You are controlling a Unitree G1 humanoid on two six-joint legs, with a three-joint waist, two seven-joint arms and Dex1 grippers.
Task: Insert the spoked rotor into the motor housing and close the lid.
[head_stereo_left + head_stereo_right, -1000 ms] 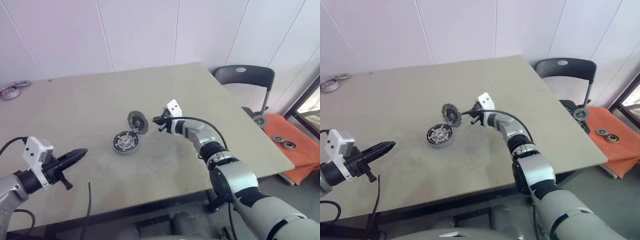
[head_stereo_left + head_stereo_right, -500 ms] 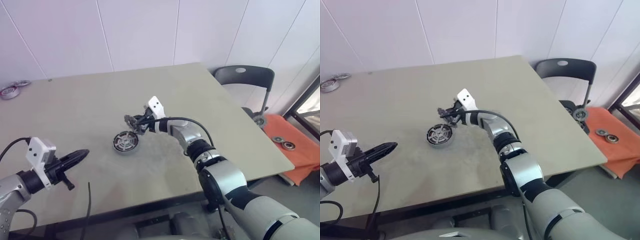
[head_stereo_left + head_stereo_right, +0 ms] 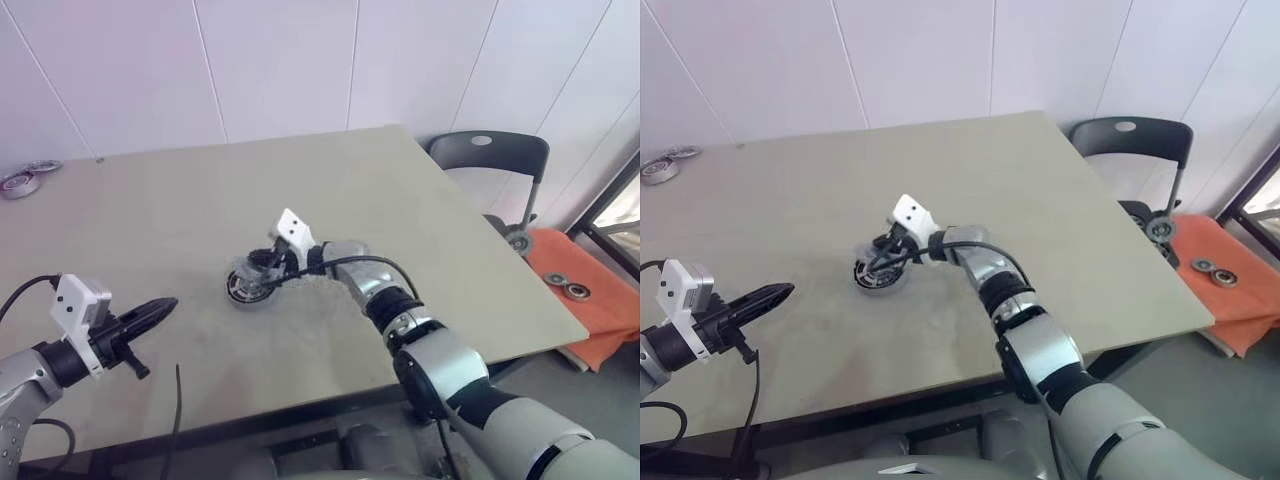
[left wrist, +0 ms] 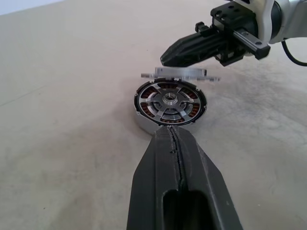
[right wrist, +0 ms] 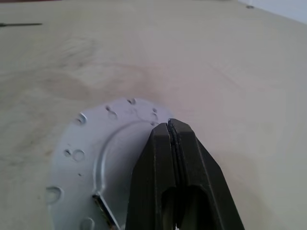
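Note:
The motor housing (image 4: 170, 103) lies flat on the table, a dark-rimmed puck with copper windings and a silver hub. Silver spokes lie over the windings; I cannot tell whether they are the spoked rotor. A round silvery lid (image 4: 181, 73) hangs nearly level just above the housing's far edge, its plain back with small holes (image 5: 96, 148) facing up. My right gripper (image 3: 258, 266) is shut and its fingertips (image 5: 168, 127) press on the lid's back. My left gripper (image 3: 170, 304) is shut, holds nothing, and points at the housing from a short way off.
Metal rings (image 3: 20, 183) lie at the table's far left corner. A dark chair (image 3: 490, 155) stands past the right edge, beside an orange cloth (image 3: 600, 320) carrying bearings on the floor. A thin black cable (image 3: 178, 400) hangs at the near edge.
My right gripper swept left and tipped the lid from upright down to almost flat over the housing. The left gripper stayed put.

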